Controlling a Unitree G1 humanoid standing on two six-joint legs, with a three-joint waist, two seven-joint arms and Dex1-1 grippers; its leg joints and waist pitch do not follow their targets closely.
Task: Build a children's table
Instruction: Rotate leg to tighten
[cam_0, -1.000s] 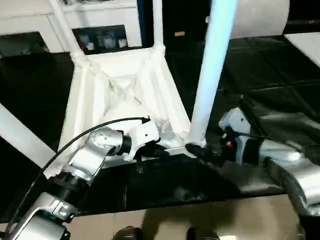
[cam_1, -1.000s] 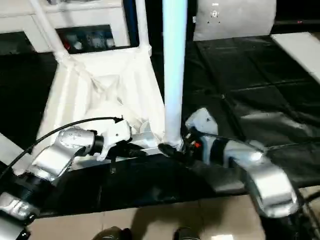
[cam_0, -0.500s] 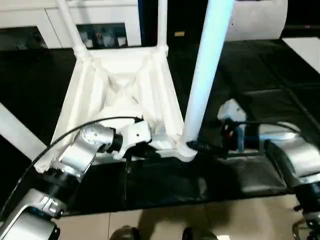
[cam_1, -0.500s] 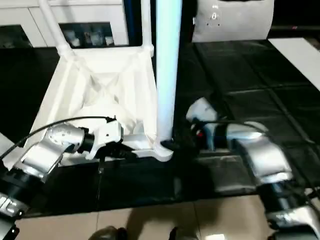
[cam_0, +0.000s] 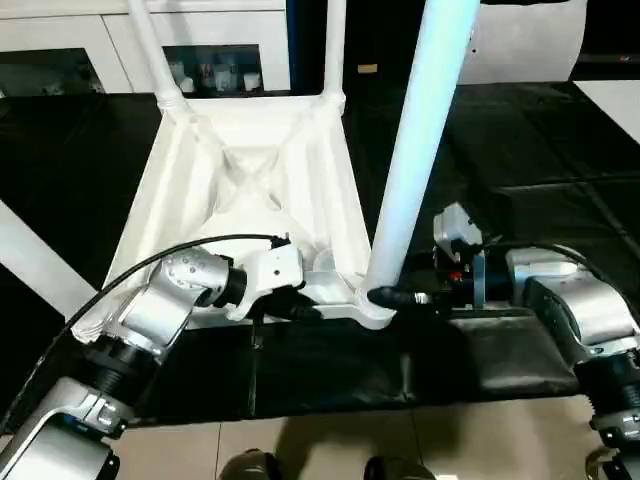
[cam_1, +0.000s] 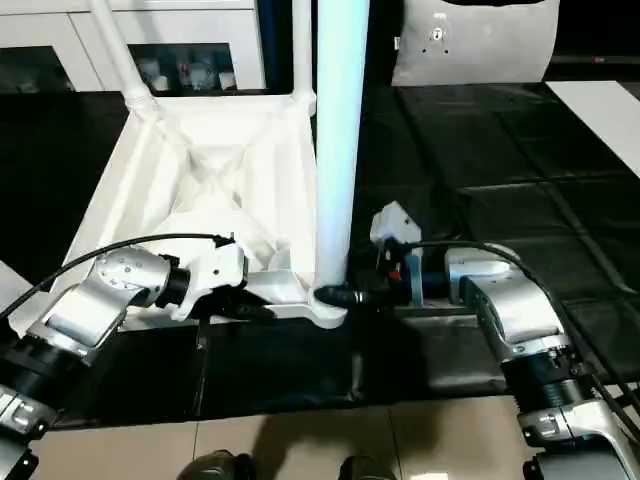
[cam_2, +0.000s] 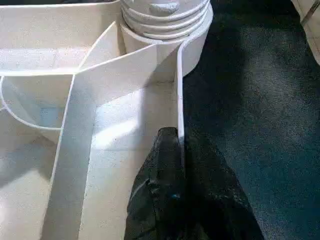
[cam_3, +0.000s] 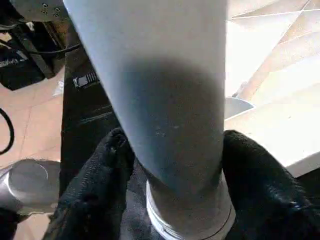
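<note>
small all-white plastic children's table (cam_0: 250, 190) lies upside down on the black mat (cam_0: 520, 130), ribbed hollow underside facing up. landmark: the near-right rounded corner socket (cam_0: 375, 308).

- a long round tapered white leg (cam_0: 415, 150) stands upright in that socket; in the right wrist view its threaded base (cam_3: 190, 220) shows a few ribs above the socket.
- right hand (cam_0: 385, 297) is at that socket, its two black fingers (cam_3: 100, 185) closed around the base of the leg, one on each side, touching it.
- left hand (cam_2: 175, 195) is just beside the socket along the table's near rim (cam_2: 178, 100). its black fingers are pinched on that thin white wall, one inside and one outside.
- two more white legs stand in the sockets at the far end from the landmark: far-left leg (cam_0: 150, 50), far-right leg (cam_0: 333, 45).
- another white leg (cam_0: 35, 265) shows tilted at the near-left corner, across the near rim from the landmark.
- white cabinet with glass doors (cam_0: 215, 55) sits beyond the far end of the table.
- beige tiled floor (cam_0: 330, 445) lies on the near side of the mat, below the landmark socket.
</note>
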